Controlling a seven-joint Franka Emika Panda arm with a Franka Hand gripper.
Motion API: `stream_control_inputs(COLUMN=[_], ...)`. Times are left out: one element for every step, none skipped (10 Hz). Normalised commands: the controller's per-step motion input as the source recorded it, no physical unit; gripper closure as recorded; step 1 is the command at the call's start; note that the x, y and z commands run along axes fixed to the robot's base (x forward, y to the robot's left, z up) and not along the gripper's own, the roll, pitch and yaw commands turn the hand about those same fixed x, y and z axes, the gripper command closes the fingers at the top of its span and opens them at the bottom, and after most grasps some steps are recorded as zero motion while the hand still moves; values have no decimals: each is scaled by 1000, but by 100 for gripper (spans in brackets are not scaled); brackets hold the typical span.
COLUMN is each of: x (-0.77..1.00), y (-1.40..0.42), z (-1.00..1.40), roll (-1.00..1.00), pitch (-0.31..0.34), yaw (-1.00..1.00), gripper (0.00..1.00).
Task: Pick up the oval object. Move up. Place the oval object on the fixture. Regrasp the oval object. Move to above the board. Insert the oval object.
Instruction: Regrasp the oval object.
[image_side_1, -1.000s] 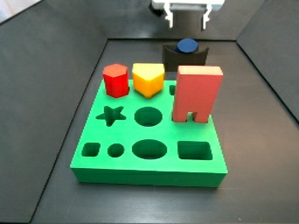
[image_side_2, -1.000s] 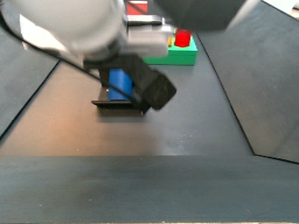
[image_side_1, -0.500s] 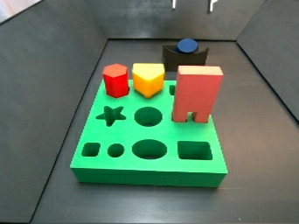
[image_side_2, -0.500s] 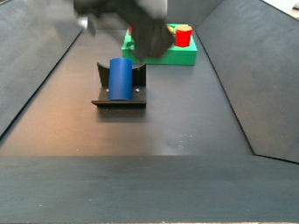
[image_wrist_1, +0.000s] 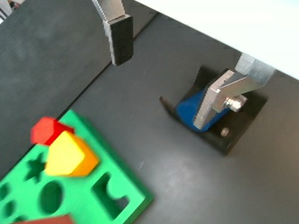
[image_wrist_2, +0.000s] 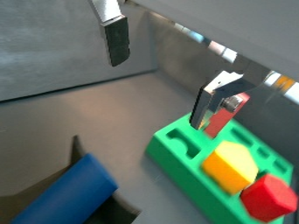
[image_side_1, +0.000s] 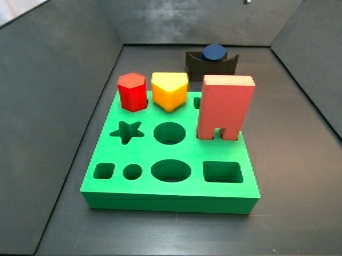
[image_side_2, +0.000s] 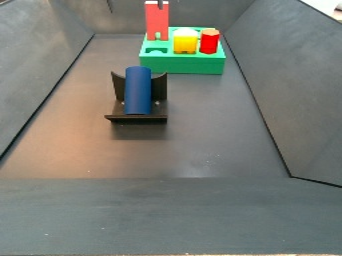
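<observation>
The dark-blue oval object (image_side_1: 213, 52) lies in the notch of the black fixture (image_side_1: 211, 68) behind the green board (image_side_1: 174, 150). In a side view it lies lengthwise (image_side_2: 139, 88) on the fixture (image_side_2: 134, 117), with the board (image_side_2: 187, 65) beyond. My gripper is almost out of both side views. In both wrist views the gripper (image_wrist_1: 163, 92) (image_wrist_2: 160, 96) is open and empty, high above the floor. The oval object (image_wrist_1: 187, 112) (image_wrist_2: 70, 188) sits below it, partly behind one finger (image_wrist_1: 216, 98).
A red hexagonal peg (image_side_1: 131, 91), a yellow peg (image_side_1: 168, 91) and a tall pink block (image_side_1: 226, 107) stand in the board. They also show in a side view: red peg (image_side_2: 210, 42), yellow peg (image_side_2: 185, 42), pink block (image_side_2: 156, 18). Dark sloping walls (image_side_1: 67, 90) enclose the floor.
The gripper has risen almost out of both side views, leaving the oval object lying on the fixture. The pegs and board have not moved.
</observation>
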Motion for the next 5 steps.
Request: stream_control_inputs(x=[-22, -21, -27, -32, -23], y=[-26, -43, -32, -24, -23], z=[28, 8, 10, 13, 4], roll=[1000, 1000, 1000, 1000, 1000], pitch=[22, 19, 13, 8, 1], yaw=[34, 34, 35, 36, 37], gripper=[0, 0, 0, 0, 0])
